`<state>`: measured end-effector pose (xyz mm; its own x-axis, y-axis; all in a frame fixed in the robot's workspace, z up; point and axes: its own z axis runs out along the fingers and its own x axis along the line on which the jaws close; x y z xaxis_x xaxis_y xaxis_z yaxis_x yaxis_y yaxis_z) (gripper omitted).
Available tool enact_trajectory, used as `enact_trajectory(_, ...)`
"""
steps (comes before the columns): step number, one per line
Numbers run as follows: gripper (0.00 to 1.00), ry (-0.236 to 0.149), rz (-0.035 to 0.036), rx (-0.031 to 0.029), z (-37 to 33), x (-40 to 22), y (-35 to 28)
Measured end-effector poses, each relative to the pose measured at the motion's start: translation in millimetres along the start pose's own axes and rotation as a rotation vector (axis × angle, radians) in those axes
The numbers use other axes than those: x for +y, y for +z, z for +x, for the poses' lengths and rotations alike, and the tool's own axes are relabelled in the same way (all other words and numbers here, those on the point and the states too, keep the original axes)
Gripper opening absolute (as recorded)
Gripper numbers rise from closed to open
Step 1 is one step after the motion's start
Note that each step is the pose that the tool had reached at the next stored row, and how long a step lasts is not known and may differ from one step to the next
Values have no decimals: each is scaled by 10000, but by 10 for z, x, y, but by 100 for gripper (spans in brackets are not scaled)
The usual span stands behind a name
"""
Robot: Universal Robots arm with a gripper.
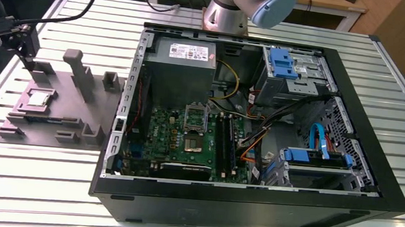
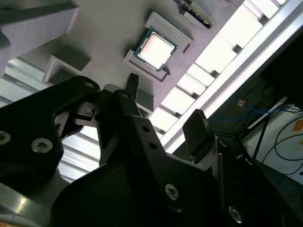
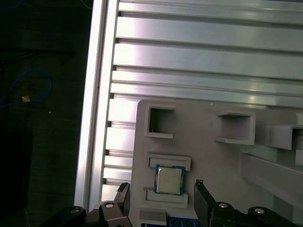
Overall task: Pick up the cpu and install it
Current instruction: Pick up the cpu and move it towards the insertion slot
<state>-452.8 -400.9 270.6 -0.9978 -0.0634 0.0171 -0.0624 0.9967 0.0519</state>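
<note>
- While the gripper hangs over the grey fixture block at the exterior view's left, the cpu lies flat in a square recess of that block, silver top up and clear of the gripper.
- Exterior view, cont.: the block sits on the slatted aluminium table. Beside it, towards the view's right, lies the open computer case, with the motherboard exposed and the socket frame near the board's middle.
- Second wrist view: the gripper has its black fingers spread apart with nothing between them. The cpu is seated in its recess beyond the tips, untouched.
- First wrist view: the gripper shows two separated fingertips, and the cpu appears in the gap between them, resting in its recess on the block. Table slats are behind it.
</note>
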Motion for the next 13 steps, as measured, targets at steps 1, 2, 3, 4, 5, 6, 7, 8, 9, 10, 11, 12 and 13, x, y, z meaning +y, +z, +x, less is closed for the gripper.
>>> enact_trajectory(1, 65, 0, 0, 0, 0, 0, 0)
enact_trajectory(2, 65, 0, -1, 0, 0, 0, 0)
enact_trajectory(3, 65, -1, 0, 0, 0, 0, 1)
enact_trajectory(4, 65, -1, 1, 0, 0, 0, 2)
enact_trajectory(5, 65, -1, 1, -2, -1, 0, 6)
enact_trajectory(6, 65, -1, 2, -2, -3, 0, 11)
enact_trajectory(7, 65, -1, 2, -2, -5, -1, 19)
enact_trajectory(8, 65, -5, 2, -3, -9, -3, 31)
enact_trajectory(9, 65, -10, 2, -1, -16, -6, 44)
enact_trajectory(10, 65, -11, 3, 1, -21, -9, 58)
enact_trajectory(11, 65, -12, 3, 1, -25, -15, 73)
enact_trajectory(12, 65, -12, 3, 2, -28, -26, 86)
enact_trajectory(13, 65, -13, 3, 2, -31, -41, 100)
